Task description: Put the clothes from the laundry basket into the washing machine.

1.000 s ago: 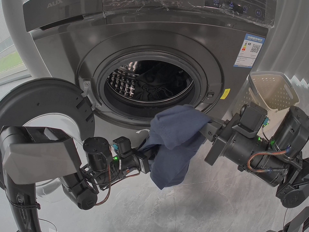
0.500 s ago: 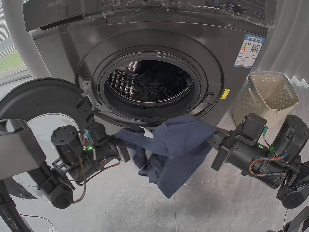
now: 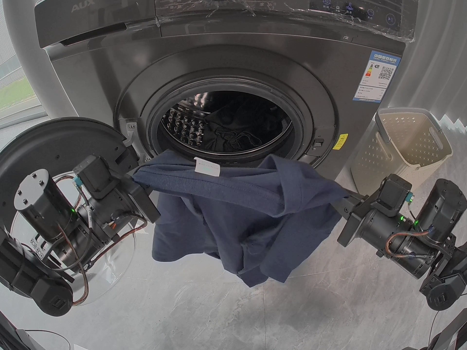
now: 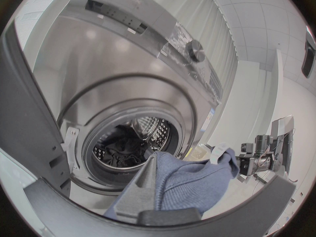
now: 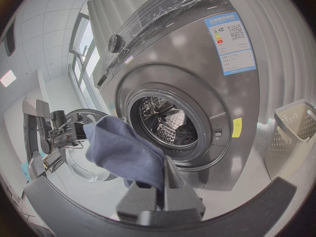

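A navy blue shirt (image 3: 238,205) hangs stretched between my two grippers, just in front of and below the washing machine's open drum (image 3: 226,122). My left gripper (image 3: 138,176) is shut on its left end, and my right gripper (image 3: 343,200) is shut on its right end. A white label (image 3: 206,167) shows on the shirt's upper edge. Dark clothes (image 3: 233,127) lie inside the drum. In the left wrist view the shirt (image 4: 194,185) is pinched by the fingers (image 4: 141,188). In the right wrist view the shirt (image 5: 125,152) is pinched between the fingers (image 5: 176,185).
The washing machine (image 3: 219,49) fills the back of the scene. Its round door (image 3: 58,147) stands swung open at the left, behind my left arm. A beige laundry basket (image 3: 408,142) stands to the machine's right. Grey tiled floor (image 3: 301,307) lies below the shirt.
My left gripper has pulled its end of the shirt left and upward, spreading the bunched cloth wide. My right gripper has shifted slightly right and down, still holding its end.
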Robot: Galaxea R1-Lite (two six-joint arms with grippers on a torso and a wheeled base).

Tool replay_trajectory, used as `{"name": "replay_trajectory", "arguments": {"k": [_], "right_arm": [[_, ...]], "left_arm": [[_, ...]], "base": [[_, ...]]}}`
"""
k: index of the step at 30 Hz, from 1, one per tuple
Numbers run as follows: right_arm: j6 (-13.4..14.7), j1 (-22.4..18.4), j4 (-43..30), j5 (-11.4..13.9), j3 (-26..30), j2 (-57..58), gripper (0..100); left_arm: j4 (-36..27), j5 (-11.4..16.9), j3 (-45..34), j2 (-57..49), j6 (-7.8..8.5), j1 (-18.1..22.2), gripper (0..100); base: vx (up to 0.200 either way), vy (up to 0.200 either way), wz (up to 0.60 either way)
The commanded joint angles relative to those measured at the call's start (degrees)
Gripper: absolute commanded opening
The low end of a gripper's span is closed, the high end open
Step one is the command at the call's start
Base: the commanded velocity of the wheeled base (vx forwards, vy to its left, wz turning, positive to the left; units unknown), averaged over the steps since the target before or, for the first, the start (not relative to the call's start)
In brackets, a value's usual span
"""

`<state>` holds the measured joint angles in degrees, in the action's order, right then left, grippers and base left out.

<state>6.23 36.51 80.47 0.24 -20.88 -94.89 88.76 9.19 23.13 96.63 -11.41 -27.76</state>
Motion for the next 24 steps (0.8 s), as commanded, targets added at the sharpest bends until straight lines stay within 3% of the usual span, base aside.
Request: {"name": "replay_trajectory", "arguments": {"k": [1,6,20,24], "right_arm": [[0.0,-1.3,1.7,-0.2,-1.1,-1.3,0],[-0.3,-1.3,7.9,-2.2,-1.6,-5.7,0],[-0.1,-1.7,8.0,-3.3,-5.2,-5.8,0],[0.0,-1.5,8.0,-5.2,-5.9,-5.7,0]], "left_arm": [[0.1,0.0,0.9,-4.1,-0.28,-1.1,0],[0.1,0.0,0.8,-6.5,-0.45,-1.6,0],[-0.1,-0.2,2.0,-8.0,-0.63,-0.9,0],[-0.3,-0.2,2.0,-8.7,-0.63,-0.4,0]], "base": [[0.0,0.0,0.0],[0.0,0.0,0.0],[0.0,0.0,0.0],[0.0,0.0,0.0]]}}
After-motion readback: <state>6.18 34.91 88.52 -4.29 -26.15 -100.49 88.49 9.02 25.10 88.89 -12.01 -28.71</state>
